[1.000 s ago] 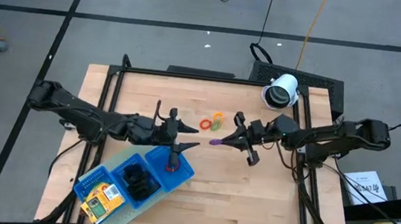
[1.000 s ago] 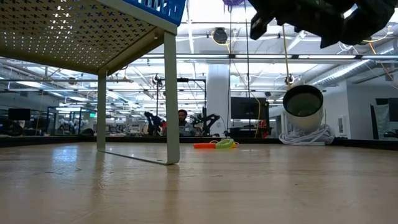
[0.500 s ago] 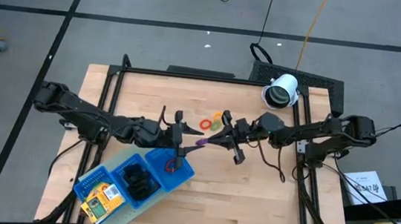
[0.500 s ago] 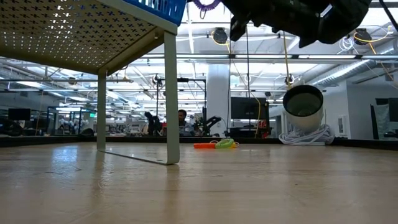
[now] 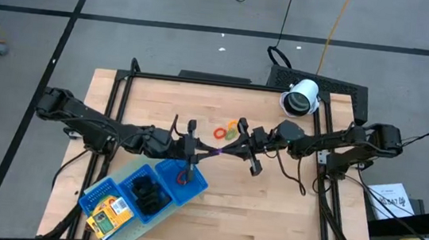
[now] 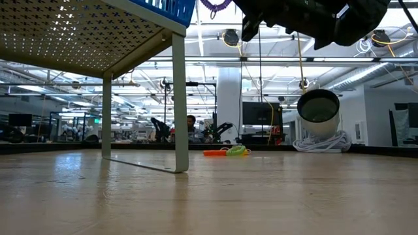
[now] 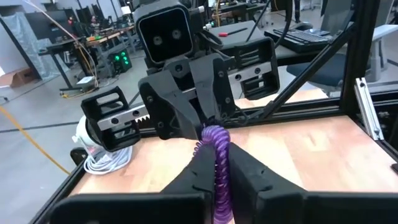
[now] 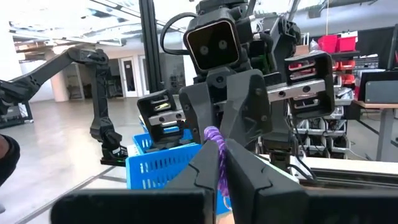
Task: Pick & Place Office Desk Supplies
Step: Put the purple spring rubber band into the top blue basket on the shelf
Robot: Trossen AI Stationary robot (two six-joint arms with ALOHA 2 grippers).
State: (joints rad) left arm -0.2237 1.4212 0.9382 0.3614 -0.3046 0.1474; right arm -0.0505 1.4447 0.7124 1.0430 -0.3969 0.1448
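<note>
Overhead first: two dark arms meeting at mid-frame above the wooden counter. Left hand and right hand both clamped on one purple ring, held in the air just right of the blue tray's upper corner. One blue tray at lower left, three compartments: one red ring in the rightmost, a heap of black clips in the middle, hard to count, and yellow packs in the leftmost, number unclear. Loose rings just above the hands on the counter: red, orange, green, yellow, too small and bunched to count surely. One white cylinder at upper right.

Next, level across the counter: tray seen only from beneath, at upper left, cut off by the frame edge, raised on thin legs. Purple ring at the top edge, half cut off; arm a dark mass beside it, fingers not separable. Loose rings a low orange-green streak at centre. White cylinder at right, open end facing. Room behind with a person far off.

Then the left wrist: own fingers together on the purple ring, right hand gripping its far end.

Lastly the right wrist: own fingers pinching the purple ring, left hand opposite, blue tray behind it.
</note>
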